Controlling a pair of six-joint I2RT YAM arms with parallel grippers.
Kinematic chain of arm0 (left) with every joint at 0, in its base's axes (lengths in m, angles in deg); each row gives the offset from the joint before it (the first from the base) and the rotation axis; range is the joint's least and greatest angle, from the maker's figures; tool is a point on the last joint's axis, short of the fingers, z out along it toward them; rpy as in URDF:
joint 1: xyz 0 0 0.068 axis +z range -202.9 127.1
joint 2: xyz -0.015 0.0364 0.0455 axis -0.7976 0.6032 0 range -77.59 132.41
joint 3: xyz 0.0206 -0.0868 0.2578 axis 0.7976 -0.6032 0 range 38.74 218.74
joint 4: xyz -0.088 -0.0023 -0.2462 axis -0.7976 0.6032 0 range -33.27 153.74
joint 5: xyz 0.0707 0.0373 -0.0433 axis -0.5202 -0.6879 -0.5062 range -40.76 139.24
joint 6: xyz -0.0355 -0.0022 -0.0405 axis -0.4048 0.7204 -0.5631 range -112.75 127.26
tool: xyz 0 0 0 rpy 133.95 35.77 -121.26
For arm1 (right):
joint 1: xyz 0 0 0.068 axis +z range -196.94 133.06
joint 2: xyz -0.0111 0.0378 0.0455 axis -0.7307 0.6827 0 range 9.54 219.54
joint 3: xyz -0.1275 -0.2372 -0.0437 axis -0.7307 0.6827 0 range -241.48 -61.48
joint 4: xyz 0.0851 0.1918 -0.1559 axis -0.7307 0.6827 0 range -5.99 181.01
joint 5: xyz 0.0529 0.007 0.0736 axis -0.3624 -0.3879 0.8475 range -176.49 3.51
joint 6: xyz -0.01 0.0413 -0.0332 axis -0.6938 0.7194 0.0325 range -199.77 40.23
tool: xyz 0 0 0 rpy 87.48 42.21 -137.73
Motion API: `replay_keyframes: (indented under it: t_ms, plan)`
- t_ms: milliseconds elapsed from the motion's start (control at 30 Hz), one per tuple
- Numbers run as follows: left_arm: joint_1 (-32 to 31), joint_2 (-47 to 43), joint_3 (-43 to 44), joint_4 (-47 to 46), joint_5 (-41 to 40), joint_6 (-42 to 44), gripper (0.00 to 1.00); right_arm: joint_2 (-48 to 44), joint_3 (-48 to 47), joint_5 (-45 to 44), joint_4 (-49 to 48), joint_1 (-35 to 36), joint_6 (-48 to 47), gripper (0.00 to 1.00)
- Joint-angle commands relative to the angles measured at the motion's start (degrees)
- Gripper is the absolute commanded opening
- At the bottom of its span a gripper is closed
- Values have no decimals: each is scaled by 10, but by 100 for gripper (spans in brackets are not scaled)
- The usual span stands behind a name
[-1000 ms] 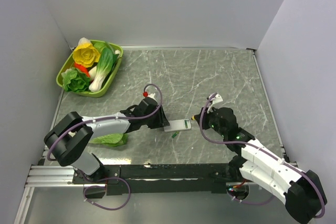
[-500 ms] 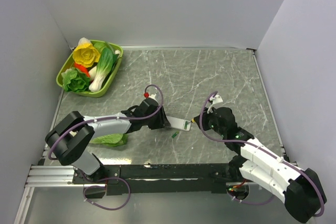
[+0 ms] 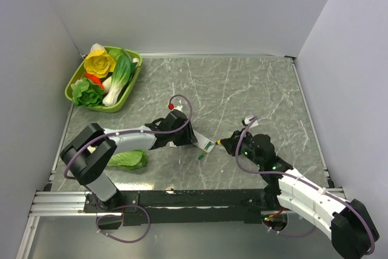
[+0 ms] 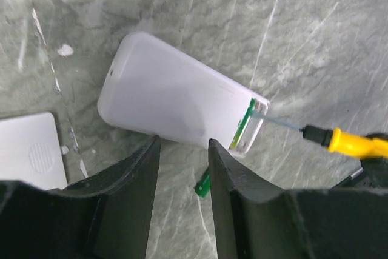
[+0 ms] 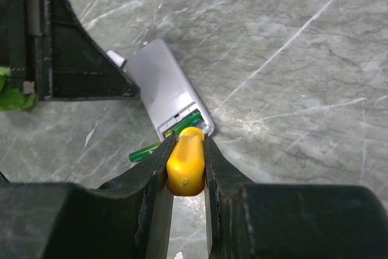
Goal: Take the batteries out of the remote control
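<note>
Top view: the remote control [image 3: 203,143] is laid on the worktop [image 3: 254,83] between both end effectors, with its open end toward 3 o'clock, nearest the right end effector [image 3: 225,144].

Left wrist view: the left end effector [image 4: 183,145] is held apart and grips nothing. A loose battery [image 4: 202,183] is seen at 6 o'clock of the remote control.

Right wrist view: the screwdriver [image 5: 185,163] is clamped by the right end effector. A seated battery [image 5: 185,122] lies just beyond at 12 o'clock, and bare worktop is seen at 3 o'clock.
</note>
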Motion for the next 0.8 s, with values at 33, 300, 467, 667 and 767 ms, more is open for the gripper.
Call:
replay_keyframes:
  t_ms: [33,300,467,667,767]
  plan:
    - [8,12,24,6,-9,12,42,-12,21,-10,-53,29,10,0]
    - [29,7,31,7,-3,24,41,-19,57,-122,-96,132,-3,0]
    - [40,-7,42,33,-3,33,40,-10,56,-138,-103,149,-8,0]
    - [48,-37,60,21,5,62,39,0,39,-164,-83,166,-17,0]
    - [49,-30,68,-10,32,79,39,-2,34,-179,-81,176,-20,0]
